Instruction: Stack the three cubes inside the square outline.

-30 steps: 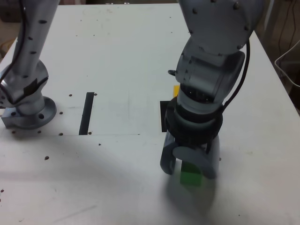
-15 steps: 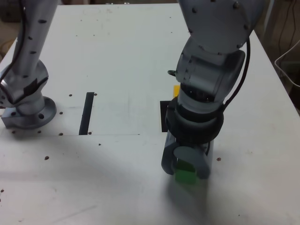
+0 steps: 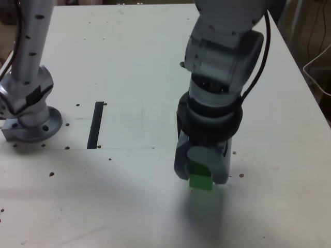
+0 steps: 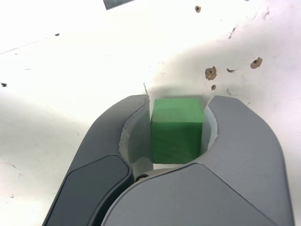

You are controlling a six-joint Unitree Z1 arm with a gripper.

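Pincer (image 4: 178, 129) clamps the green cube (image 4: 177, 132) above the white table (image 3: 129, 62)

We see a silver-grey arm (image 3: 222, 51) with a black ribbed collar, a thin black cable along its side, and a round bolted base (image 3: 31, 124). Its gripper (image 3: 200, 173) has curved, smooth grey fingers (image 4: 113, 155).

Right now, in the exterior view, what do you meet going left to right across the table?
Arm base → black strip → gripper shut on the green cube.
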